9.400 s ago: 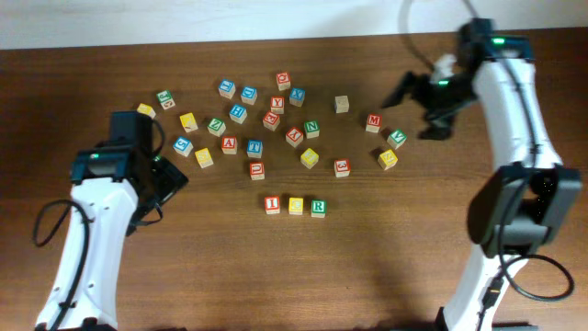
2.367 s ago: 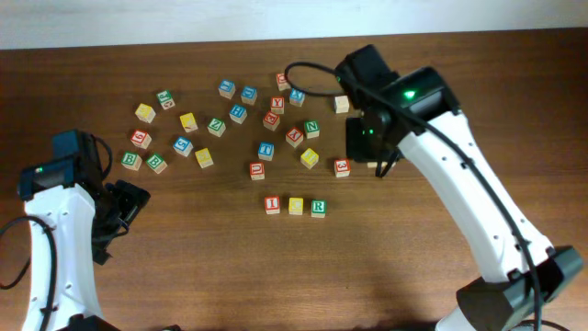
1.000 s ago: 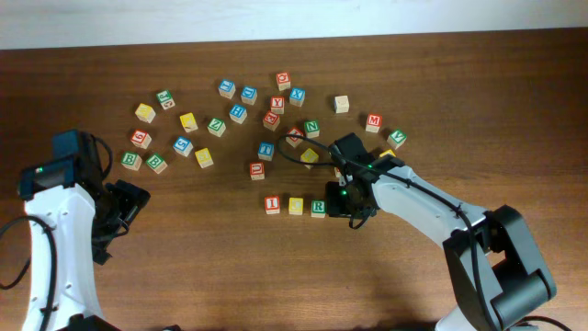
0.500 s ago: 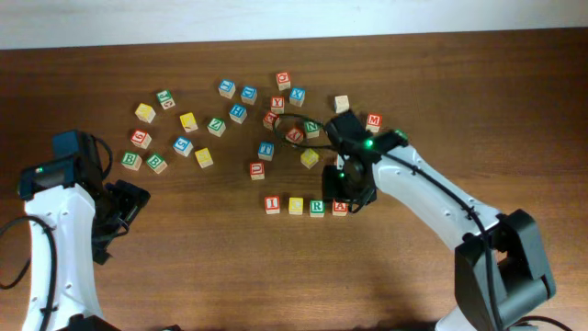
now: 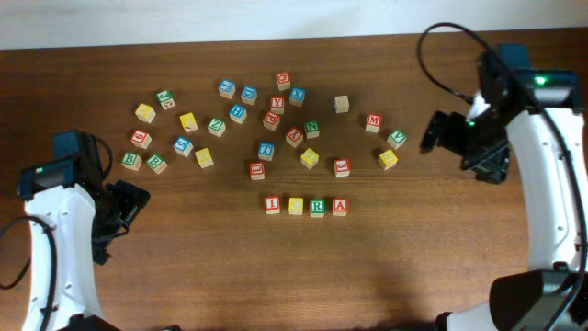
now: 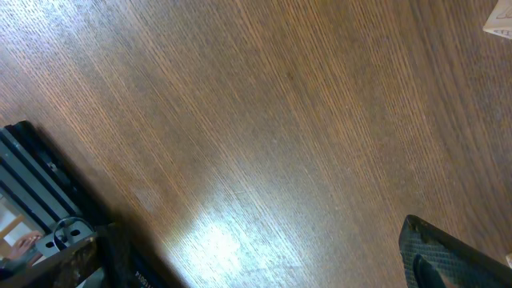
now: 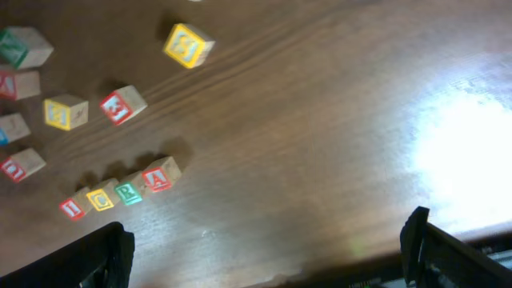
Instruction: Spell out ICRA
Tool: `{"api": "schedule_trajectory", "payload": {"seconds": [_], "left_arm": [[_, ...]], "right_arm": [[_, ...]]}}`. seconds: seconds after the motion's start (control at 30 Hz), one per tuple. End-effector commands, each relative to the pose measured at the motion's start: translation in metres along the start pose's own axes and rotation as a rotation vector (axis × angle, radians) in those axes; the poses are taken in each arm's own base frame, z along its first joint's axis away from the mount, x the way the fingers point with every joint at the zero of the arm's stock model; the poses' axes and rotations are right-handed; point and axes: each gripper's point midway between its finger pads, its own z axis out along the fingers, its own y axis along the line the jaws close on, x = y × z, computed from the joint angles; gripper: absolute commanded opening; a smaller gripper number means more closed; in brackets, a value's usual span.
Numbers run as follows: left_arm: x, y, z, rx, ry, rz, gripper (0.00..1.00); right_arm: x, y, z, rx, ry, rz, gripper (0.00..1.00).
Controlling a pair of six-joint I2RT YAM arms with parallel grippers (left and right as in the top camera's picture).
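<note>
On the table (image 5: 413, 267): four cubes in the ICRA row (image 5: 305, 206) and twenty-six loose cubes (image 5: 265, 150) spread toward the far edge, thirty in all. Two arms: left arm (image 5: 60, 257), right arm (image 5: 551, 188).

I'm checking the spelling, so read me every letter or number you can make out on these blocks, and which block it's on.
"I": first cube, front row.
"C": second cube.
"R": third cube.
"A": fourth cube.
"3": number cube behind the row.
"M": red cube, right cluster.
"N": green cube, middle cluster.
"Y": red cube, far middle.
"B": two green cubes, left cluster.
The other cubes: too small or blurred to read for sure.
</note>
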Motion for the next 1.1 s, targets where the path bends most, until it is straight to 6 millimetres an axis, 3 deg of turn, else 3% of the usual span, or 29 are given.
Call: {"api": "schedule_trajectory", "payload": {"seconds": [0.0, 0.13, 0.3, 0.4, 0.5, 0.53, 0.6, 0.67, 0.7, 0.73, 0.77, 0.8, 0.9, 0.93, 1.07], "left_arm": [[-0.002, 0.003, -0.003, 0.0, -0.017, -0.016, 0.99], [-0.002, 0.003, -0.003, 0.0, -0.017, -0.016, 0.99], [-0.002, 0.003, -0.003, 0.0, -0.017, -0.016, 0.99], [-0.002, 0.003, -0.003, 0.0, -0.017, -0.016, 0.99], [-0.002, 0.003, -0.003, 0.0, -0.017, -0.016, 0.99], [-0.002, 0.003, -0.003, 0.0, -0.017, -0.016, 0.99], [-0.002, 0.003, -0.003, 0.0, -0.017, -0.016, 0.99], [-0.009, -0.003, -0.003, 0.026, -0.044, -0.02, 0.99], [-0.016, -0.01, -0.004, 0.052, -0.071, -0.025, 0.99], [-0.018, -0.012, -0.004, 0.062, -0.081, -0.026, 0.99], [-0.016, -0.014, -0.004, 0.074, -0.069, -0.026, 0.99], [-0.011, -0.02, -0.004, 0.106, -0.042, -0.023, 0.99], [0.028, -0.03, -0.008, 0.193, 0.16, 0.011, 1.0], [0.04, -0.044, -0.013, 0.276, 0.203, 0.144, 0.97], [0.067, -0.06, -0.017, 0.297, 0.205, 0.392, 0.99]], "right_arm": [[-0.002, -0.024, -0.007, 0.034, 0.003, 0.059, 0.98], [0.009, -0.031, -0.007, 0.055, 0.05, 0.074, 0.98], [0.004, -0.03, -0.007, 0.047, 0.032, 0.067, 0.98], [0.005, -0.028, -0.007, 0.033, 0.039, -0.069, 0.98], [0.007, -0.025, -0.007, 0.018, 0.05, -0.079, 0.85], [0.006, -0.025, -0.006, 0.016, 0.047, -0.081, 0.73], [0.007, -0.021, -0.005, 0.016, 0.047, -0.094, 0.39], [0.011, -0.015, 0.0, 0.018, 0.058, -0.12, 0.2], [0.012, -0.011, 0.004, 0.018, 0.059, -0.135, 0.2], [0.011, -0.007, 0.005, 0.018, 0.051, -0.148, 0.45], [0.01, -0.004, 0.005, 0.013, 0.041, -0.155, 0.59], [0.007, -0.003, 0.005, 0.009, 0.03, -0.156, 0.59], [0.001, -0.001, 0.005, -0.004, 0.004, -0.157, 0.58], [0.0, 0.0, 0.006, -0.004, 0.004, -0.158, 0.49], [0.003, -0.003, 0.017, 0.009, 0.038, -0.154, 0.39]]}}
